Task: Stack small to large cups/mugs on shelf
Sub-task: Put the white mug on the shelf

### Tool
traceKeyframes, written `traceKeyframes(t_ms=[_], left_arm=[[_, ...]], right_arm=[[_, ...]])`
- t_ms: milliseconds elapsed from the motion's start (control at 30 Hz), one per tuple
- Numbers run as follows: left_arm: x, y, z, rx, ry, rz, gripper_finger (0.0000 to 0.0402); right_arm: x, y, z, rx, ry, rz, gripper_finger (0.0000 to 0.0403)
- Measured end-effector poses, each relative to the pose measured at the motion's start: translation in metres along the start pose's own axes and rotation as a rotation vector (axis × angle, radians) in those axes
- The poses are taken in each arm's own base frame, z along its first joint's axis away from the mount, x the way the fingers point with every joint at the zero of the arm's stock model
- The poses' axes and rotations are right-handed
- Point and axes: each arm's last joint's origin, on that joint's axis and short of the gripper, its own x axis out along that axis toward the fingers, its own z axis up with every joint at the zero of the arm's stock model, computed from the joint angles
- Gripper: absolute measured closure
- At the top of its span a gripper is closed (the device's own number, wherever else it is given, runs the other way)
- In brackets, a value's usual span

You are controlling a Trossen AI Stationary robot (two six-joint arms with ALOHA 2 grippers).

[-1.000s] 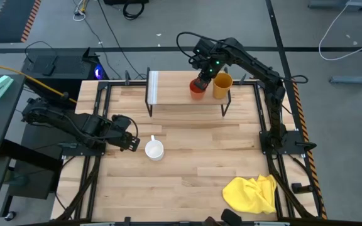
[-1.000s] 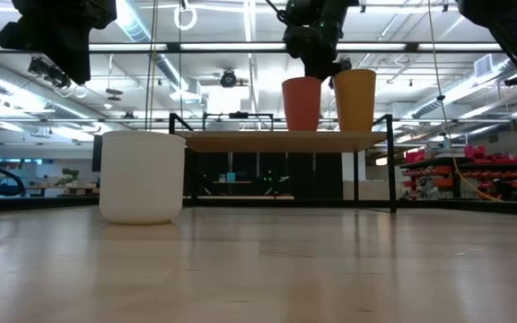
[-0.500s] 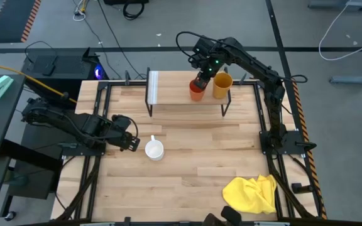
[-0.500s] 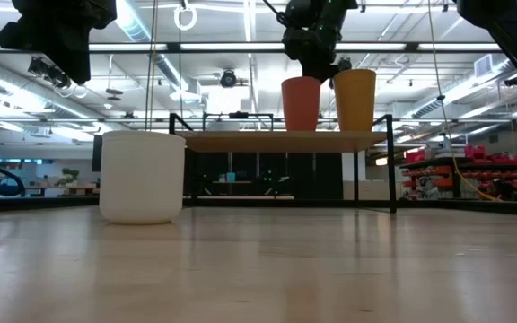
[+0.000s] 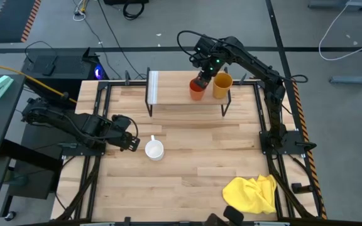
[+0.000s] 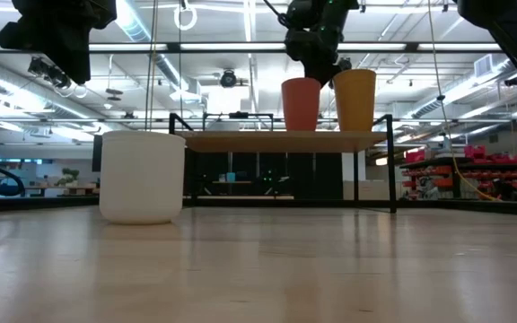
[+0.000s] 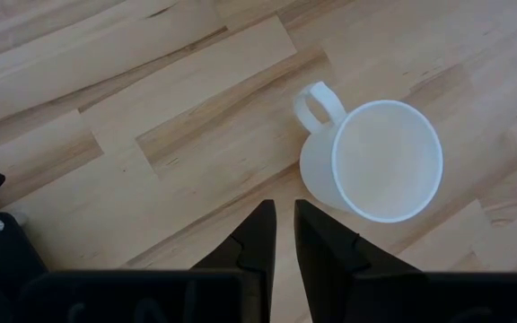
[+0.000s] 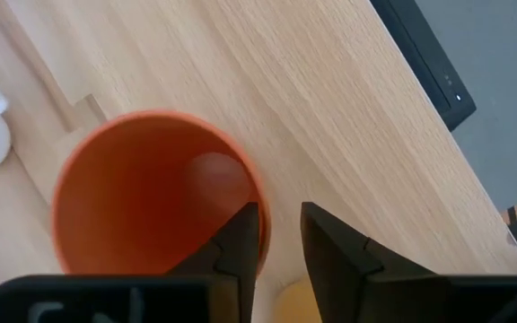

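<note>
The orange-red cup stands on its base on the shelf's wooden top. The taller yellow-orange cup stands right beside it, toward the right. My right gripper is at the orange-red cup's rim, open. The white mug sits upright on the table, with its handle toward the far edge. My left gripper hovers just left of the mug with its fingers nearly together, touching nothing. My right gripper straddles the orange-red cup's rim on the side facing the yellow-orange cup. One finger is inside the cup and the other outside, coming from above and pointing down. The cup stands upright with its base on the shelf.
A pale strip lies at the shelf's left end, and its black legs stand on the table. A yellow cloth lies crumpled at the near right corner. Bare tabletop spreads between shelf, mug and cloth.
</note>
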Motion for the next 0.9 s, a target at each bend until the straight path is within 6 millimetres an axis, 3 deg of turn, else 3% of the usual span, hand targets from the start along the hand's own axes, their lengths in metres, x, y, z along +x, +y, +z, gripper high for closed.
traceKeyframes(t_ms=[167,433,667,900], left_arm=[[0.0,0.0,0.0,-0.003,0.0,0.001,0.0349],[0.0,0.0,0.0,-0.004,0.0,0.001,0.0349],[0.0,0.0,0.0,-0.029,0.0,0.001,0.0349],[0.0,0.0,0.0,-0.037,0.0,0.001,0.0349]], right_arm=[[-0.014,-0.002,-0.004,-0.014,-0.038,-0.026,0.0307],[-0.069,-0.006,-0.022,0.001,-0.218,-0.041,0.0307],[-0.133,0.012,-0.072,0.115,-0.307,-0.001,0.0309],[-0.183,0.042,-0.125,0.157,-0.414,0.083,0.031]])
